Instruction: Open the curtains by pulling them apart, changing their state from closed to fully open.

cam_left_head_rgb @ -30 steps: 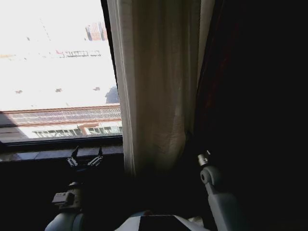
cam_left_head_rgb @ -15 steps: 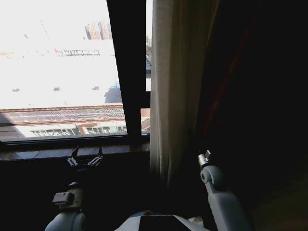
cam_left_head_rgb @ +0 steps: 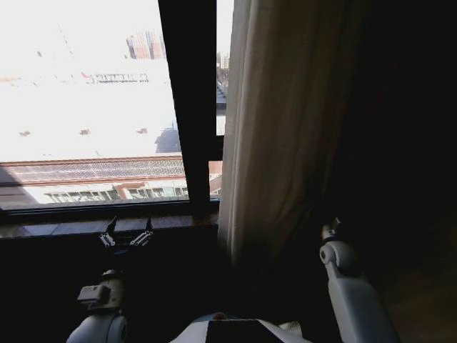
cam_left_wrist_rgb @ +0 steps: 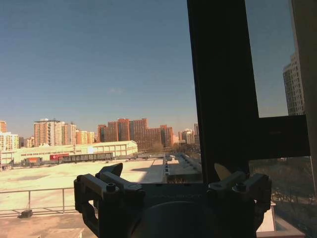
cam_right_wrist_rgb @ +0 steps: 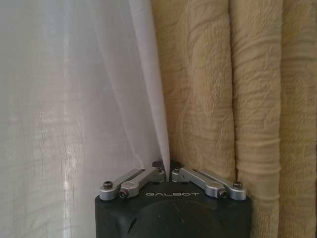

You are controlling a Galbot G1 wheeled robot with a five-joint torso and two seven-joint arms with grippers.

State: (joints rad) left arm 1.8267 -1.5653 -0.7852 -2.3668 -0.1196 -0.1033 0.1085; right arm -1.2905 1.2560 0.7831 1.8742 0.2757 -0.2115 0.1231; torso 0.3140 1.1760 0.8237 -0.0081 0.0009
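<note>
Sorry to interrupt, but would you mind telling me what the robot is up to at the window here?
It is drawing the curtains open. The right gripper is shut on the edge of the sheer white curtain, beside a heavier yellow drape, with the fabric gathered to the right of the black window frame. The left gripper hangs open low by the windowsill, holding nothing.

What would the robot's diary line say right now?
right gripper: shut on curtain | left gripper: open, by sill | window: partly uncovered
</note>
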